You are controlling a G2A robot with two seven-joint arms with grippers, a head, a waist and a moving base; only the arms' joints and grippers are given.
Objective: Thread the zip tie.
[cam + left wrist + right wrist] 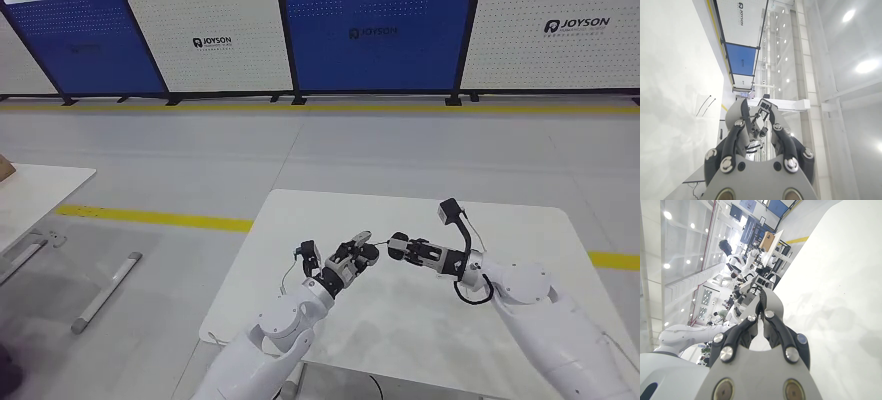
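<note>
1. We see both arms raised over the white table [500, 225], their grippers facing each other tip to tip, above the middle of it.
2. The left gripper [758, 106] has its fingers apart, with a clear gap between the two pads. In the top view the left gripper [362, 248] sits just beside the other one, almost touching it.
3. The right gripper [760, 298] has its fingers pressed together, the ribbed black pads meeting with no gap that we can make out. The top view shows the right gripper [400, 244] pointing at the left one.
4. The zip tie [749, 116] is a thin dark strap up in the air, not on the table. It crosses the inner edge of one finger [744, 111] of the left gripper and touches it, then runs across the gap toward the right gripper [758, 123] beyond. As far as we can tell, its far end goes in between those closed fingers.
5. We cannot tell whether the strap's tip has gone through its head; that part is too small.
6. Two spare ties [706, 106] lie side by side flat on the table [668, 75], well apart from both grippers.
</note>
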